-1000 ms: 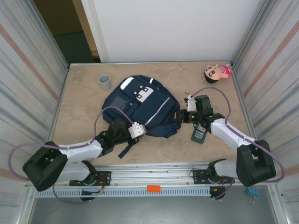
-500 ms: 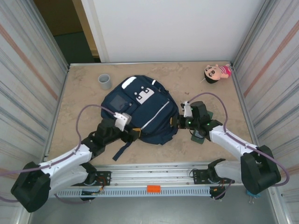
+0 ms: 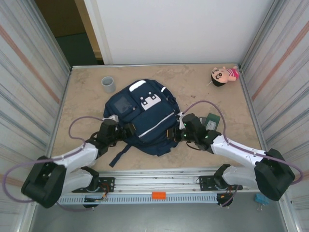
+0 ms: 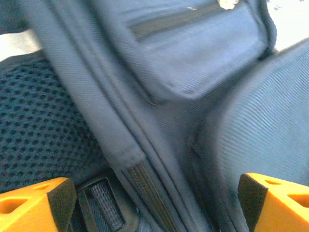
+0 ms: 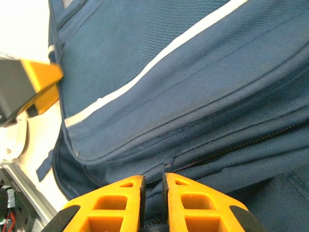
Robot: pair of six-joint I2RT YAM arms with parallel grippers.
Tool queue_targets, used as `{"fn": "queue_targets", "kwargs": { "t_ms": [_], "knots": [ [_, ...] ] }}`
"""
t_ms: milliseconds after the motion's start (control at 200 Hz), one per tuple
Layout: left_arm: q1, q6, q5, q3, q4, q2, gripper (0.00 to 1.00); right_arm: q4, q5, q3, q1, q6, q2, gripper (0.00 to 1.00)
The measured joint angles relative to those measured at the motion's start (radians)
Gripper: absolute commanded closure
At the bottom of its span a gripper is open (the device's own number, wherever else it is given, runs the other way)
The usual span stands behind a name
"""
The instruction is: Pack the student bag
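The student bag (image 3: 145, 116), navy blue with white patches and pale stripes, lies flat in the middle of the table. My left gripper (image 3: 127, 131) is at its lower left edge, open. In the left wrist view its fingertips (image 4: 35, 203) stand wide apart with the student bag's strap and seam (image 4: 145, 145) between them. My right gripper (image 3: 175, 133) is at the bag's lower right side. In the right wrist view, my right gripper (image 5: 153, 178) is shut on a fold of the student bag's fabric (image 5: 193, 96) beside the zipper.
A grey cup (image 3: 107, 83) stands at the back left. At the back right corner lies a small doll (image 3: 223, 75). A dark green flat item (image 3: 211, 121) rests just behind my right arm. Metal walls close in both sides.
My left gripper opened, let go of the bag's lower edge and moved left along it. The right gripper moved left and nearer with the fabric, and the bag shifted with it.
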Motion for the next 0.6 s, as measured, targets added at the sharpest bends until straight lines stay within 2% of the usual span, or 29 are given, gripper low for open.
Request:
{"fn": "queue_targets", "kwargs": {
  "t_ms": [80, 190, 311, 471, 596],
  "knots": [
    [0.051, -0.006, 0.035, 0.062, 0.063, 0.117, 0.12, 0.028, 0.035, 0.0, 0.057, 0.023, 0.008, 1.0],
    [0.106, 0.003, 0.1, 0.228, 0.116, 0.317, 0.12, 0.074, 0.076, 0.004, 0.132, 0.053, 0.064, 1.0],
    [0.136, 0.005, 0.173, 0.366, 0.159, 0.438, 0.13, 0.134, 0.105, 0.021, 0.183, 0.089, 0.153, 1.0],
    [0.15, -0.01, 0.214, 0.408, 0.13, 0.396, 0.11, 0.178, 0.133, 0.077, 0.21, 0.105, 0.253, 1.0],
    [0.138, -0.042, 0.207, 0.318, 0.058, 0.191, 0.11, 0.206, 0.135, 0.098, 0.214, 0.108, 0.286, 1.0]
  ]
}}
